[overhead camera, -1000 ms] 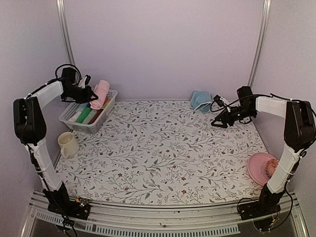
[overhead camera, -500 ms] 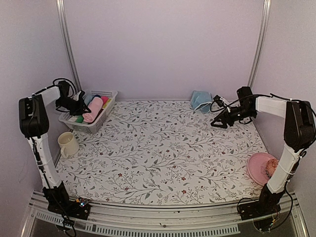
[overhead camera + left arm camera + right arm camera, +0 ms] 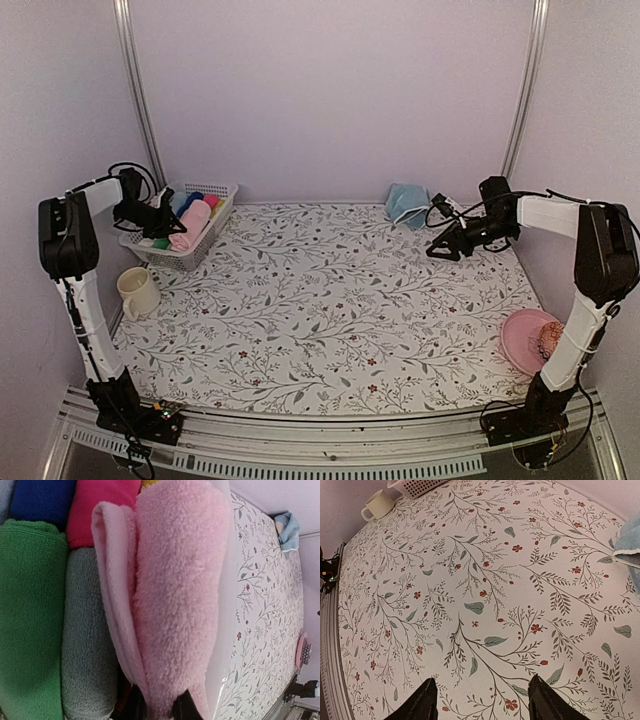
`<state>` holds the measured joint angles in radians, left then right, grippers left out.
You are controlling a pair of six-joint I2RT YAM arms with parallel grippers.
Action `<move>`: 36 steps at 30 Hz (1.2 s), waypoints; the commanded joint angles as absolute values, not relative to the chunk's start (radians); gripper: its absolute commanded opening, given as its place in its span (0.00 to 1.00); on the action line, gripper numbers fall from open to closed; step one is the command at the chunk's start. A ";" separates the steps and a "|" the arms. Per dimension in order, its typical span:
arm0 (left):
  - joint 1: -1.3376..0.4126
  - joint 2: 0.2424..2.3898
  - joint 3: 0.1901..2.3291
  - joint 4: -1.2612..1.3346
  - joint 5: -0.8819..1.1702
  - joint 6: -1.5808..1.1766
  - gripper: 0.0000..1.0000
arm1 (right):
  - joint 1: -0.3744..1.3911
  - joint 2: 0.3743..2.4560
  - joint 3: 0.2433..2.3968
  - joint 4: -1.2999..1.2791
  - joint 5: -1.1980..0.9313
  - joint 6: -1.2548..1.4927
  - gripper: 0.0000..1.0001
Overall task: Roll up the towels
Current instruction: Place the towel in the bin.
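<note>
My left wrist camera shows what the overhead one cannot. The pink towel [image 3: 175,595] lies rolled in the white basket [image 3: 196,257], beside a grey towel [image 3: 87,645], with a green towel [image 3: 27,620] beyond that and a dark blue towel [image 3: 42,500] and a magenta towel [image 3: 102,505] at the far end. My left gripper [image 3: 159,710] is narrow, and its two dark tips pinch the near end of the pink roll. From above my arm covers that grip.

My right gripper [image 3: 482,705] hangs over the bare floral table [image 3: 330,300] with its fingers spread wide and nothing between them. A crumpled light blue towel [image 3: 405,203] lies just beyond it by the back wall, cut off at the edge of my right wrist view.

A cream mug [image 3: 137,292] stands in front of the basket, and a pink plate [image 3: 522,338] sits by my right arm. I cannot make out what is on the plate.
</note>
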<state>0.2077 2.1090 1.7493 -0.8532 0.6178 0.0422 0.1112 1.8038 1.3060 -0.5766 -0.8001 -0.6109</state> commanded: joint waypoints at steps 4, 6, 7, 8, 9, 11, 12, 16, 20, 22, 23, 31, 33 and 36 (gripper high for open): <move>0.201 2.162 1.736 -0.900 0.609 0.059 0.00 | 0.114 1.798 1.312 -0.587 -0.831 -0.621 0.61; 0.202 2.168 1.741 -0.901 0.594 0.053 0.00 | 0.114 1.800 1.312 -0.587 -0.832 -0.622 0.61; 0.204 2.171 1.745 -0.904 0.579 0.049 0.00 | 0.114 1.800 1.312 -0.586 -0.834 -0.624 0.61; 0.204 2.176 1.751 -0.908 0.557 0.045 0.01 | 0.114 1.800 1.312 -0.587 -0.834 -0.624 0.61; 0.204 2.178 1.759 -0.911 0.538 0.043 0.05 | 0.114 1.801 1.312 -0.587 -0.836 -0.623 0.61; 0.202 2.181 1.763 -0.916 0.516 0.037 0.12 | 0.114 1.800 1.312 -0.587 -0.836 -0.623 0.61; 0.202 2.181 1.763 -0.917 0.513 0.037 0.15 | 0.114 1.800 1.312 -0.587 -0.837 -0.622 0.61; 0.202 2.175 1.771 -0.919 0.466 0.025 0.29 | 0.114 1.800 1.312 -0.588 -0.839 -0.621 0.61; 0.202 2.148 1.786 -0.917 0.429 0.011 0.38 | 0.114 1.801 1.312 -0.587 -0.839 -0.621 0.61; 0.203 2.128 1.798 -0.915 0.417 0.002 0.44 | 0.114 1.802 1.312 -0.587 -0.842 -0.621 0.61; 0.203 2.118 1.803 -0.912 0.419 0.000 0.44 | 0.114 1.801 1.312 -0.587 -0.842 -0.621 0.61; 0.203 2.083 1.845 -0.911 0.381 -0.015 0.49 | 0.114 1.801 1.314 -0.590 -0.845 -0.623 0.60; 0.203 2.075 1.851 -0.910 0.380 -0.019 0.50 | 0.114 1.802 1.314 -0.590 -0.843 -0.624 0.60; 0.204 2.069 1.858 -0.904 0.385 -0.023 0.51 | 0.114 1.804 1.313 -0.591 -0.845 -0.624 0.60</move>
